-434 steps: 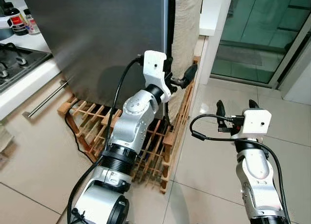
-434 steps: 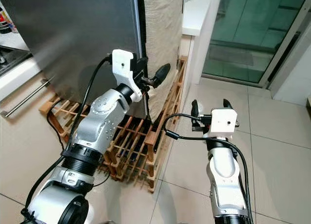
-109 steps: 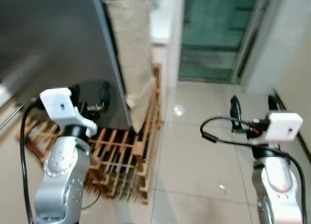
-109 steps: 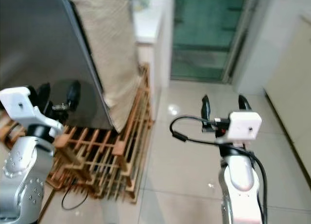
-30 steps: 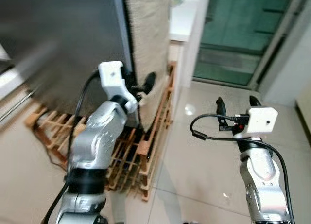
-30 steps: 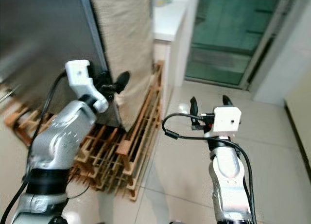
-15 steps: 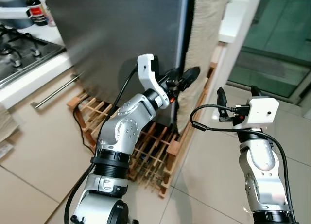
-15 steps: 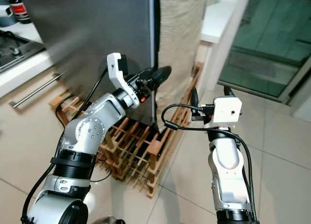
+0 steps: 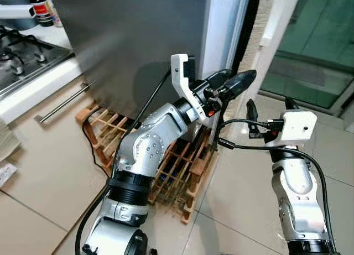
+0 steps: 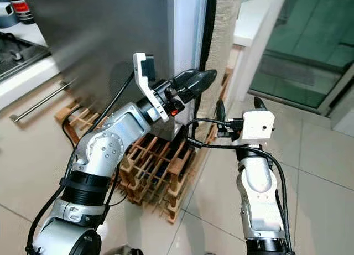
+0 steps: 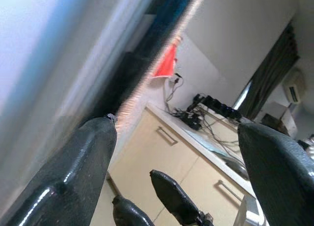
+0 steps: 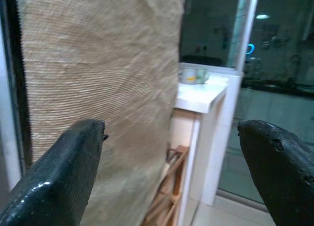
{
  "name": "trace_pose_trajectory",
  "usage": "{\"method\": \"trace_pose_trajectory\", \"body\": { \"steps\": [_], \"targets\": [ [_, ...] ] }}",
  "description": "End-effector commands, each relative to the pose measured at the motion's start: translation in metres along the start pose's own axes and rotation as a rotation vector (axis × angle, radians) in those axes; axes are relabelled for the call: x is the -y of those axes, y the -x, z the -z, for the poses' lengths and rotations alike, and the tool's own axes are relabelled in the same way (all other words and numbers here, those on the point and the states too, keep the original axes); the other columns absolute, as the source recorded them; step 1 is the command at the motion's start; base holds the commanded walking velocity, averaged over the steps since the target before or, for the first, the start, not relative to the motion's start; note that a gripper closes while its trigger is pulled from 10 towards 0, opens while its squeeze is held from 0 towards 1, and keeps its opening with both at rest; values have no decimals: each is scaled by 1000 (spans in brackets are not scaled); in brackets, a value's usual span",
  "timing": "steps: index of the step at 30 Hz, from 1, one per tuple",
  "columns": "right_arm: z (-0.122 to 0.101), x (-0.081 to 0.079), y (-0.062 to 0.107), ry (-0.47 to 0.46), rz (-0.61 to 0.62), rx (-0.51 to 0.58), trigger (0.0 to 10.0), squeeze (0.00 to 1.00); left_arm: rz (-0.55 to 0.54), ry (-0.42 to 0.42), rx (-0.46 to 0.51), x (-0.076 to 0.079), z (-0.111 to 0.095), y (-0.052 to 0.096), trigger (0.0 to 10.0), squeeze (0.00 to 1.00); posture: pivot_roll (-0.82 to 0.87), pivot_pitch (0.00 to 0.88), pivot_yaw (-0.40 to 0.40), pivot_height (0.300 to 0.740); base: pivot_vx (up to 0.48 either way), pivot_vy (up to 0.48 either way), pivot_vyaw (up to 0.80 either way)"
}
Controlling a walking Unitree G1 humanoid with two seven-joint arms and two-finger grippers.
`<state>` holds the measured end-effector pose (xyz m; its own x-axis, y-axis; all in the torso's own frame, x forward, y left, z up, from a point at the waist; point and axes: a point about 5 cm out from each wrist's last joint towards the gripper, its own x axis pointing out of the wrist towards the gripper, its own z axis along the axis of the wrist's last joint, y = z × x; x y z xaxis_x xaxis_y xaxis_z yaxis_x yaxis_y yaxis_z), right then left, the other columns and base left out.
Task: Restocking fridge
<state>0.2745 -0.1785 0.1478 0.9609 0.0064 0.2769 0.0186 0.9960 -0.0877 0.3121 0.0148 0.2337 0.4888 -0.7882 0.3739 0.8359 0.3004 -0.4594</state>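
One left hand (image 9: 235, 83) reaches the fridge door (image 9: 144, 39) edge.

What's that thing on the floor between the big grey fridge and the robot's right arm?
A wooden wine rack sits on the tiled floor below the fridge, with the left gripper raised above it at the door edge. The right gripper hovers beside it. The left eye view shows this.

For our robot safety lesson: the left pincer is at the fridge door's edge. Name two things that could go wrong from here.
1. The left pincer sits open at the fridge door edge, so it may slip off.
2. The wooden rack stands right below, and the right pincer is close by; a swinging door or arm could hit either.
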Motion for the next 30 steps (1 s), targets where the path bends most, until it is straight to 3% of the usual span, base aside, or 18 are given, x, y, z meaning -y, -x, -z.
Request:
{"method": "trace_pose_trajectory", "body": {
  "steps": [1,2,3,6,11,12,17,23,30],
  "targets": [
    [1,0,2,5,7,-4,10000,0,103,14,63,26,-10,-16,10000,0,-101,0,44,740,0,0,0],
    [1,0,2,5,7,-4,10000,0,103,14,63,26,-10,-16,10000,0,-101,0,44,740,0,0,0],
    [1,1,4,5,8,-6,10000,0,88,-4,65,23,-16,-7,10000,0,-100,0,46,740,0,0,0],
    [7,5,15,-11,-26,-58,10000,0,4,-70,64,9,-36,32,10000,0,-83,0,40,740,0,0,0],
    [18,9,29,-18,-52,-141,10000,0,-132,-167,49,-6,-41,51,10000,0,-69,0,30,740,0,0,0],
    [25,12,38,-9,-48,-180,10000,0,-216,-224,41,-15,-41,56,10000,0,-62,0,29,740,0,0,0],
    [35,5,44,-19,-57,-216,10000,0,-378,-348,10,-34,-31,55,10000,0,-67,0,42,740,0,0,0],
    [35,1,42,-25,-63,-213,10000,0,-363,-364,-8,-34,-28,48,10000,0,-76,0,53,740,0,0,0],
    [34,1,41,-19,-55,-204,10000,0,-289,-381,33,-21,-31,32,10000,0,-87,0,65,740,0,0,0]
  ]
}}
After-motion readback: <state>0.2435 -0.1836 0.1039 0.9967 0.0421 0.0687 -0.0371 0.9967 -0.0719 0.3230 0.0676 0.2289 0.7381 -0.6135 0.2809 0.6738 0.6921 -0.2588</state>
